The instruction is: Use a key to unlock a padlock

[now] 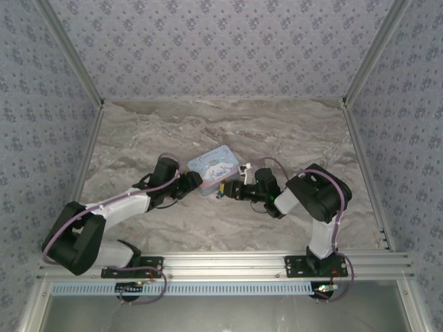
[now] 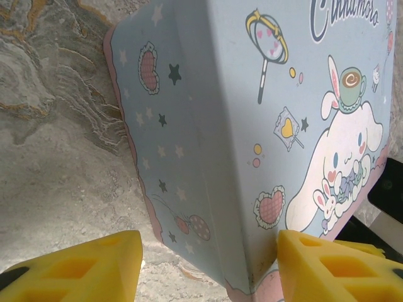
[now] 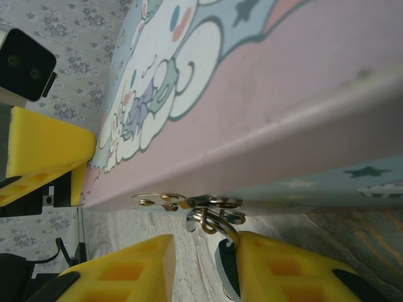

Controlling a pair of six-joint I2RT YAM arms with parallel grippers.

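A pale blue cartoon tin lies on the marble-patterned table

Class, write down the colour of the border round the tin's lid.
Pink, framing the pale blue tin; it shows best in the right wrist view.

Soft, even overhead light covers the grey-veined marble counter, leaving only faint shadows. Near the lens the yellow fingers of the left pincer blur slightly, and just ahead of them a dim shadow band crosses the pale blue cartoon tin.
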